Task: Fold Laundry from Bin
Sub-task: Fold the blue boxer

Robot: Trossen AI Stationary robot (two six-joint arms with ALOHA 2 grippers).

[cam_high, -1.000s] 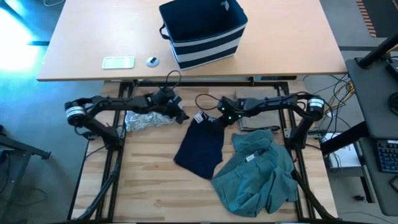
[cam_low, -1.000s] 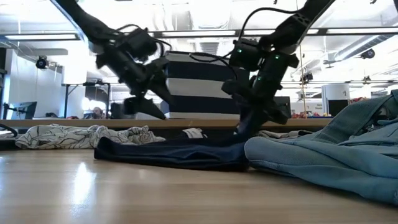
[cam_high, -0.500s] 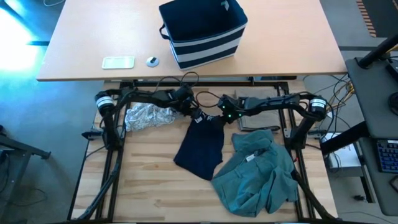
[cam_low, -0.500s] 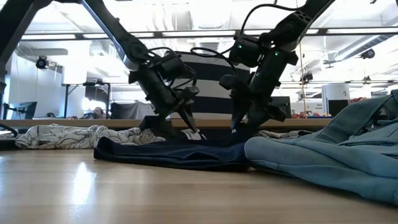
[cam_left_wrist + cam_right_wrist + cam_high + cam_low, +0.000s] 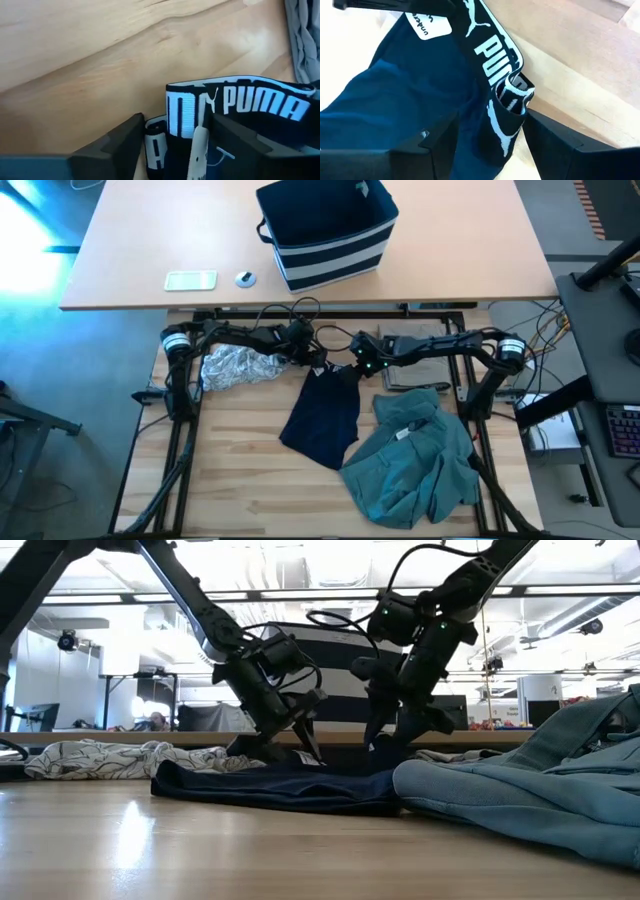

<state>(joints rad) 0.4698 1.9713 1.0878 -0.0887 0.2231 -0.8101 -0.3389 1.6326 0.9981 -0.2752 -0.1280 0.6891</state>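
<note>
Lower right of the high view: teal-green garment [image 5: 412,462] crumpled on the slatted wooden table [image 5: 240,490]. Just left of it, dark navy garment [image 5: 323,415] lies flat, its white-lettered waistband [image 5: 235,102] toward the frame's middle. Grey-white patterned garment [image 5: 235,367] bunched at left centre, near the navy piece but apart from it.

Both arms meet over the waistband. Left gripper [image 5: 316,362] sits at the band's left corner, fingers [image 5: 117,145] spread, the folded band end lying between them; not pinched. Right gripper [image 5: 352,367] sits at the band's right corner, fingers [image 5: 555,145] likewise spread with the band's curled end between them, cloth loose. In the low view both grippers hang tip-down onto the navy cloth.

Upper centre, on a separate lighter table [image 5: 480,250]: the bin [image 5: 328,232], navy with white stripes, standing upright.
</note>
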